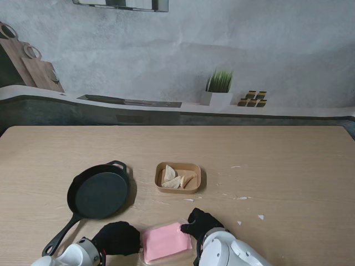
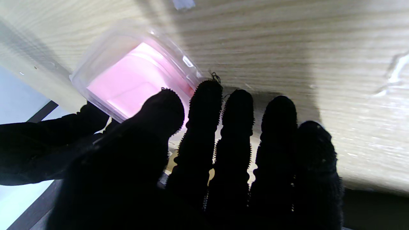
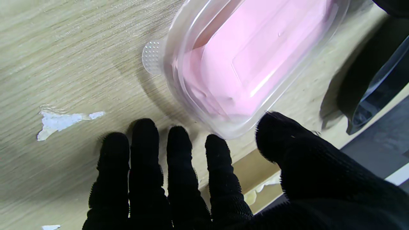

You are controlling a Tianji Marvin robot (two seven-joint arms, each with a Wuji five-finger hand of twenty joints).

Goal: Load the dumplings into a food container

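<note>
Stand view shows your two black-gloved hands at the bottom centre of the frame, flanking the pink container (image 1: 165, 241). Your main risk: it sits right at the table's (image 1: 288, 160) near edge, so an uneven push from either side could tip it off. It also looks capped by a clear lid (image 3: 191, 80), and I judge that a fumbled lid would skid the container away.

Your right hand (image 1: 198, 221) is spread, fingers apart over the wood, thumb just at the container's corner, gripping nothing. Your left hand (image 1: 116, 238) is also splayed, fingertips (image 2: 204, 95) near the container's rim; whether they touch it, I cannot tell.

Farther out, the dumplings (image 1: 177, 179) wait in a tan tray (image 1: 161, 185) at mid-frame, with a black skillet (image 1: 99, 195) to its left.
</note>
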